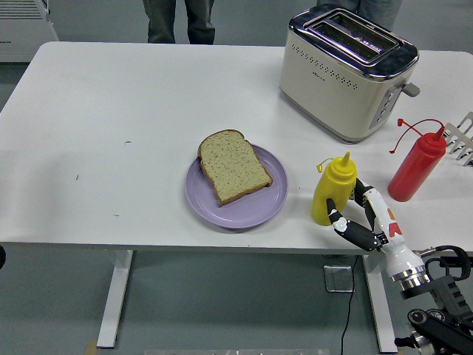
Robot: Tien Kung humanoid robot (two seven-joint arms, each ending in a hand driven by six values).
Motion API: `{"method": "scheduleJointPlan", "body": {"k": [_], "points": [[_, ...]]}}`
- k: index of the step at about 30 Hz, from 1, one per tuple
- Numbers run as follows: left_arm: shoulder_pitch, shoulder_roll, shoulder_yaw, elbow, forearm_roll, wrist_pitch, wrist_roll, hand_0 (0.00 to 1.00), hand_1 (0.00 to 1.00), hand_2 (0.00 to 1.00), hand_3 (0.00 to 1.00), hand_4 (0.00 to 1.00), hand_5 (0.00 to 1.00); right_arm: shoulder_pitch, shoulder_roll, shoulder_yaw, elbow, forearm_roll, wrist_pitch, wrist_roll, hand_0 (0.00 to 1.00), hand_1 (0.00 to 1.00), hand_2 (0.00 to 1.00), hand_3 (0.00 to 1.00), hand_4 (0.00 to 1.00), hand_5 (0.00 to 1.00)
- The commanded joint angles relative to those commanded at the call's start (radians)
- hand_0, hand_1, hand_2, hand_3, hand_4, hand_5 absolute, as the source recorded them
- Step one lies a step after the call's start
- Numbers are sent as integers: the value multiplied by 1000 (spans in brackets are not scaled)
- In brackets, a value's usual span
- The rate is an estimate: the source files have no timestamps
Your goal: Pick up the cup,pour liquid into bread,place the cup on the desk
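Right hand (pixel 353 219): five-fingered, black and white, fingers curled around the yellow plastic squeeze bottle (pixel 332 188). Arm enters from the lower right.

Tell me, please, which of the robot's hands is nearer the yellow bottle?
Right. The right hand is wrapped around the yellow bottle near the table's front edge; the left hand is out of view.
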Motion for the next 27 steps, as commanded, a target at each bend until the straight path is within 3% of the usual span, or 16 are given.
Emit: {"method": "scheduleJointPlan", "body": {"k": [5, 6, 11, 12, 22, 27], "points": [[0, 0, 0, 0, 0, 0, 0, 828, 819, 859, 816, 656, 998, -3, 0, 1, 0, -20, 13, 0, 724, 688, 743, 853, 607, 100], [0, 0, 0, 0, 0, 0, 0, 828, 818, 859, 816, 656, 998, -4, 0, 1, 1, -24, 17, 0, 822, 771, 863, 945, 660, 119], [1, 0, 1, 0, 0, 0, 0, 828, 818, 859, 816, 656, 998, -13, -7, 3, 5, -34, 31, 0, 822, 771, 863, 945, 660, 119], [2, 0, 1, 0, 0, 0, 0, 828, 818, 859, 815, 656, 998, -14, -8, 4, 6, -34, 33, 0, 859, 800, 912, 988, 695, 133], [4, 1, 5, 0, -1, 1, -1, 828, 818, 859, 815, 655, 998, -48, -31, 30, 26, -44, 56, 0, 882, 827, 939, 998, 706, 127], [5, 2, 8, 0, -2, 1, -1, 828, 818, 859, 815, 655, 998, -90, -65, 50, 65, -72, 69, -6, 903, 845, 959, 998, 689, 114]]}}
